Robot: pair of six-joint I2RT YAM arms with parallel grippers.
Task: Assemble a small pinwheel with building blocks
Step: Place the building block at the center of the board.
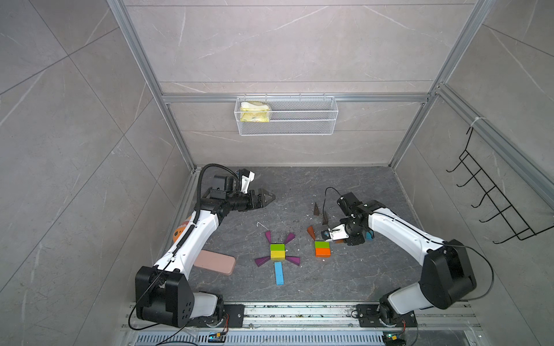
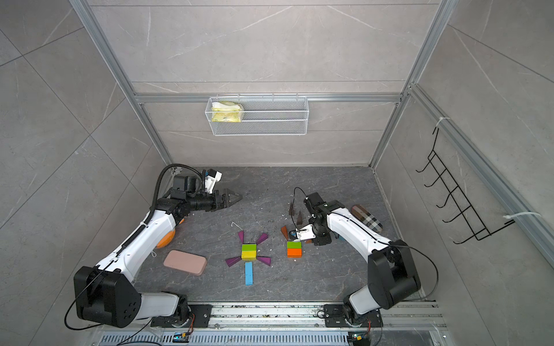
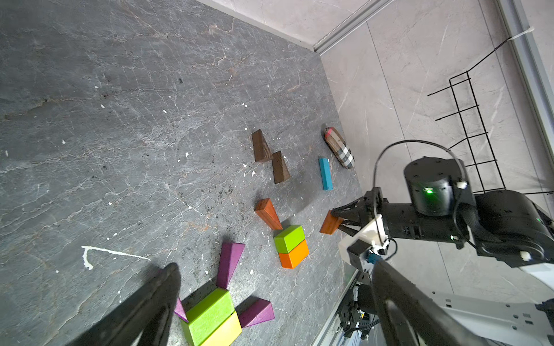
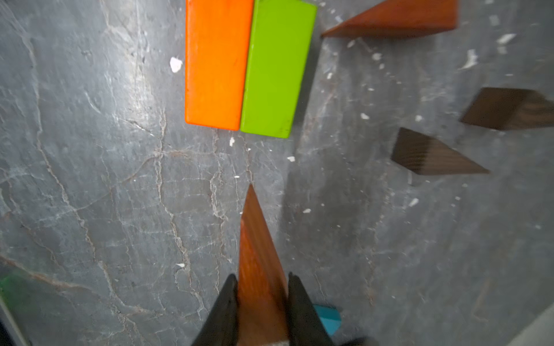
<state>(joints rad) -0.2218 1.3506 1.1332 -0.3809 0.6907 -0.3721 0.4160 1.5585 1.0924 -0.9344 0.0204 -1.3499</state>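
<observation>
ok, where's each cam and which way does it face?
Top views: stereo head above the base rail, looking down on the dark stone tabletop; left arm and right arm show.
Left wrist: on left arm, facing across toward right arm; open left end effector shows.
Right wrist: facing down; right end effector shut on orange wooden wedge.
Shared: both wrist views show the green-and-orange brick pair.

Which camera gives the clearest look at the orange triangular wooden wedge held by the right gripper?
The right wrist view: the orange triangular wooden wedge sits mid-frame, clamped in the right gripper, its tip free. The left wrist view shows it small, from the side. In both top views the gripper hides nearly all of it.
</observation>
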